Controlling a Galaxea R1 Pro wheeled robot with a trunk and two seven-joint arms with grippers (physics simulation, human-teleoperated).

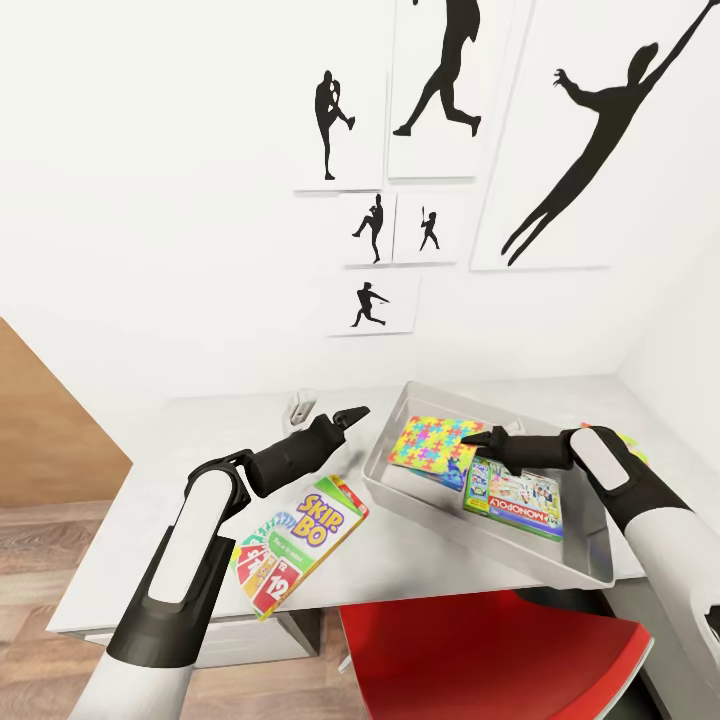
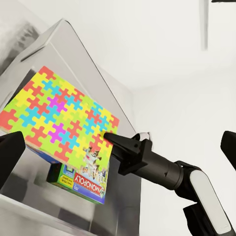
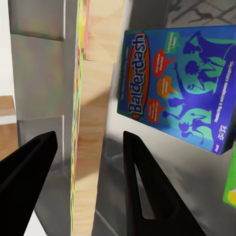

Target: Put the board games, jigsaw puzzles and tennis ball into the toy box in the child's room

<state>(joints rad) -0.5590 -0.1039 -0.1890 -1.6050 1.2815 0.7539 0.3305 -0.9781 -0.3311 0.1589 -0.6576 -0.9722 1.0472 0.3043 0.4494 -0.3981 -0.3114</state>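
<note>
The grey toy box (image 1: 450, 525) stands on the pale table (image 1: 200, 440) and holds a colourful jigsaw puzzle (image 1: 435, 445), a Monopoly board game (image 1: 520, 495) and a blue Balderdash game (image 3: 177, 83). The puzzle leans tilted over the games. My right gripper (image 1: 468, 438) is open over the box, and its fingers (image 3: 142, 167) stand on either side of the puzzle's wooden edge (image 3: 88, 123) without closing on it. A Skip-Bo game (image 1: 295, 545) lies flat on the table left of the box. Above it hangs my left gripper (image 1: 355, 412), open and empty, just outside the box's left wall.
A red chair (image 1: 480, 650) sits below the table's front edge. A small white object (image 1: 303, 405) stands on the table behind my left gripper. Something colourful (image 1: 632, 448) shows behind my right arm. The white wall with silhouette posters (image 1: 440, 90) is close behind the table.
</note>
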